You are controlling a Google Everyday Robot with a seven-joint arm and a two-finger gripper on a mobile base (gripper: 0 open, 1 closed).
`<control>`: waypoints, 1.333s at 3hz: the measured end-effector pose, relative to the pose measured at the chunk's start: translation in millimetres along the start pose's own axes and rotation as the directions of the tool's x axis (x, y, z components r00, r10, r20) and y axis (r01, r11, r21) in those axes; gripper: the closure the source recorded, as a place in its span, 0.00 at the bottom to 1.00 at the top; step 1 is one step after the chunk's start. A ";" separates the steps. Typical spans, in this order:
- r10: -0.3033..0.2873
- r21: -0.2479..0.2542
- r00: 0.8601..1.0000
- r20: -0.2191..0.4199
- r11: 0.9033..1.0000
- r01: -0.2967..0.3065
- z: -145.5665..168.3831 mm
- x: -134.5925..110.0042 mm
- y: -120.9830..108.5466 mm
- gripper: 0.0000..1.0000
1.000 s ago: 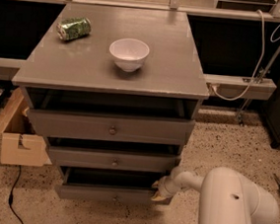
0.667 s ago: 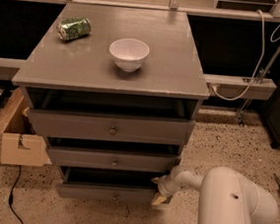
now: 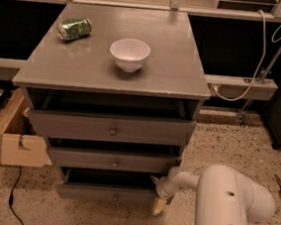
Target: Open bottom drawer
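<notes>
The bottom drawer (image 3: pixel 107 195) is the lowest of three grey drawers in the cabinet, with a small round knob (image 3: pixel 116 198) at its middle. It stands pulled out a little, with a dark gap above its front. My gripper (image 3: pixel 160 201) is at the drawer's right front corner, low near the floor, at the end of my white arm (image 3: pixel 221 202). One pale fingertip (image 3: pixel 158 206) points down beside the drawer's right end.
A white bowl (image 3: pixel 129 54) and a green can (image 3: pixel 74 29) lying on its side rest on the cabinet top (image 3: pixel 174 68). The top drawer (image 3: pixel 111 127) and middle drawer (image 3: pixel 113 159) stand slightly open. A cardboard box (image 3: pixel 16 135) sits left of the cabinet. Cables hang at the right.
The gripper has stayed at the bottom drawer's right corner, shifting only slightly. The drawers look unchanged.
</notes>
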State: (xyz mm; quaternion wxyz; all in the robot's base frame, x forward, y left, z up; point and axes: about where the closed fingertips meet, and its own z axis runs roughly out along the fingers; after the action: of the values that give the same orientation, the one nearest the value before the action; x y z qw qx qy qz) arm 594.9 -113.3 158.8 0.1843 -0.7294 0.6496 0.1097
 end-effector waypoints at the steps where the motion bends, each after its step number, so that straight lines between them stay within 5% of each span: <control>1: -0.014 -0.056 1.000 -0.018 0.998 0.013 0.3 -14.2 20.0 0.00; 2: -0.017 -0.100 1.000 -0.009 0.995 0.016 -4.4 -25.8 46.9 0.19; 3: 0.020 -0.127 1.000 0.005 0.992 -0.019 -10.8 -25.1 75.5 0.50; 4: 0.030 -0.131 1.000 0.008 0.991 -0.028 -13.3 -24.6 80.3 0.73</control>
State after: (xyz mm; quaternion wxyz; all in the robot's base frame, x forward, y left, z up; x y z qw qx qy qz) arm 511.2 -103.5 170.6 0.1376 -0.7299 0.6506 0.1582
